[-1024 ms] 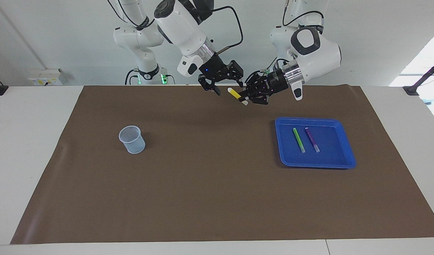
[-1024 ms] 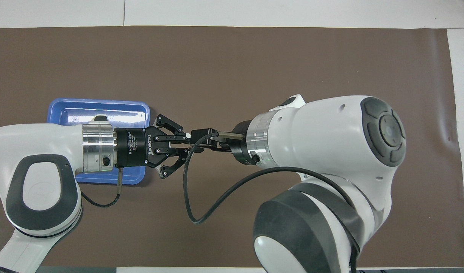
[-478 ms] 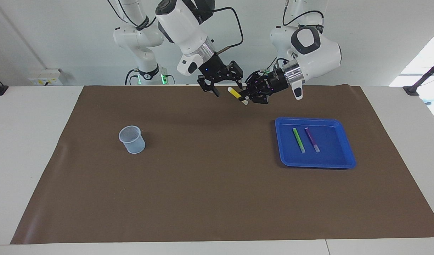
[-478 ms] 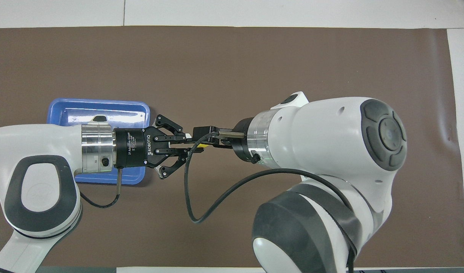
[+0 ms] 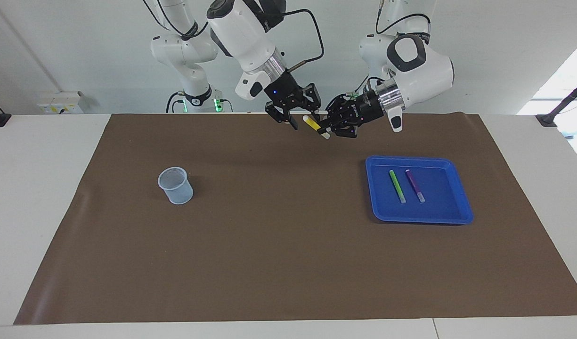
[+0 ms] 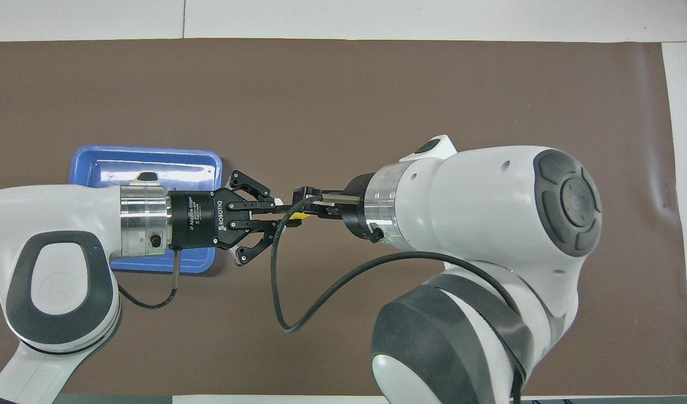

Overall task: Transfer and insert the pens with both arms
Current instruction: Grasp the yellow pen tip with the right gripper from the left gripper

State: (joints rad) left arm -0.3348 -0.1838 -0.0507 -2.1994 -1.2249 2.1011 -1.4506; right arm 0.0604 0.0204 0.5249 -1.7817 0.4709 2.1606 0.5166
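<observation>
Facing view | left gripper (image 5: 327, 128) fingers clamp yellow pen (image 5: 312, 125), airborne at 12 o'clock over brown mat (image 5: 279, 245) | right gripper (image 5: 298, 117) fingers half-closed around it, grip unconfirmed | risk: early release drops pen.

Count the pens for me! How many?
3. The yellow pen is up in the air in the left tool. The green pen and purple pen lie in the tray.

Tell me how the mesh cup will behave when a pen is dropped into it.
The mesh cup looks thin and light, so a pen striking its rim could probably nudge or tip it. It narrows toward its base, which likely makes it less steady. It stands alone on the brown mat, so nothing braces it.
</observation>
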